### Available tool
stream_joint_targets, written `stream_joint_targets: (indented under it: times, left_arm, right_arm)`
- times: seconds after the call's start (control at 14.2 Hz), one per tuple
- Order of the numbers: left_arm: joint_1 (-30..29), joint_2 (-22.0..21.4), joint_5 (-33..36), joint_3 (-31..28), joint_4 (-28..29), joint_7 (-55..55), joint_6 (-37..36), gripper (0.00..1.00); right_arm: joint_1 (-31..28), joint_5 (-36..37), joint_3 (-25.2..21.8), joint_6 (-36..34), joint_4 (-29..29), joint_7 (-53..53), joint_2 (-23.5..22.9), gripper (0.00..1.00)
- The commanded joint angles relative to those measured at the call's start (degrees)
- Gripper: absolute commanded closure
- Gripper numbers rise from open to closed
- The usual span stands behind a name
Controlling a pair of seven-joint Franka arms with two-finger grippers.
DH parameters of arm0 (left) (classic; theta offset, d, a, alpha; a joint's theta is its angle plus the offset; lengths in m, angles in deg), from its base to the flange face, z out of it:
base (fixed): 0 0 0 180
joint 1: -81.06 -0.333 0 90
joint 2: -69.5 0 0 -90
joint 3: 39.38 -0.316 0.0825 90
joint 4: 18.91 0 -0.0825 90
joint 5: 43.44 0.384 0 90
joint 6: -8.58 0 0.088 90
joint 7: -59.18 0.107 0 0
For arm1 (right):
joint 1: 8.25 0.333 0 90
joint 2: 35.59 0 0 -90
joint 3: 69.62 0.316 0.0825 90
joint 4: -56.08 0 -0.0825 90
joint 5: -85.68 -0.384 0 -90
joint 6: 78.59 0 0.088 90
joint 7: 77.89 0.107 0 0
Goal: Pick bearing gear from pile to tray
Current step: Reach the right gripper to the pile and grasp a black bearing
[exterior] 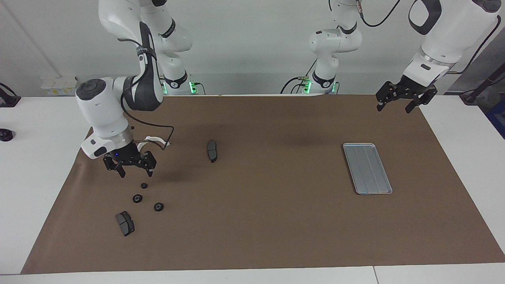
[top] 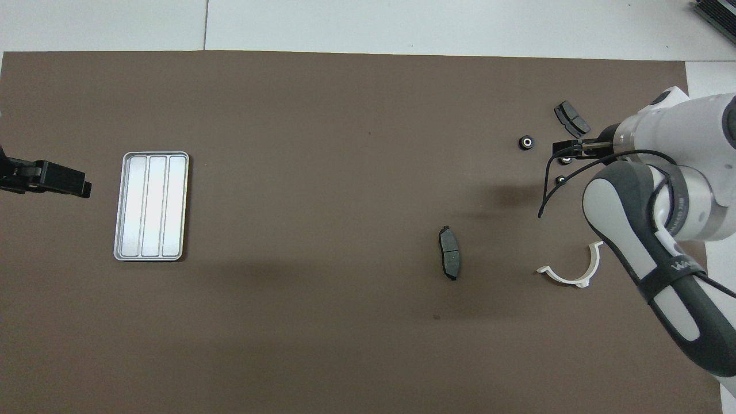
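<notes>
Brown mat (exterior: 256, 221) covers most of the white table (exterior: 465, 157). Two dark brake pads lie on the mat: one (exterior: 212, 150) near mid-mat, long axis running 12 to 6 in the facing view; the other (exterior: 125, 223) toward the right arm's end, lying at 7 from the first. White curved clip (top: 572, 270) lies on the mat at 3 from the first pad in the overhead view.

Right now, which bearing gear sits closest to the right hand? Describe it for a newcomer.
On the brown mat, at the right arm's end, the right hand hangs over three small black rings. The target gear is the leftmost in the facing view, almost under the fingertips.
</notes>
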Motion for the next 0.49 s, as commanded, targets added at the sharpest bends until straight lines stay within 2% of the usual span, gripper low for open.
stream_joint_targets:
  times: [0.0,0.42]
  left_arm:
    - [-0.28,-1.39,-0.20,0.06,1.55,-0.21,-0.09,0.00]
    - [-0.28,-1.39,-0.20,0.06,1.55,-0.21,-0.09,0.00]
  right_arm:
    - [-0.60,-0.17,0.21,4.88,2.03,-2.54,-4.38,0.00]
    - [1.69,-0.17,0.21,12.36,5.72,-2.28,-13.53,0.12]
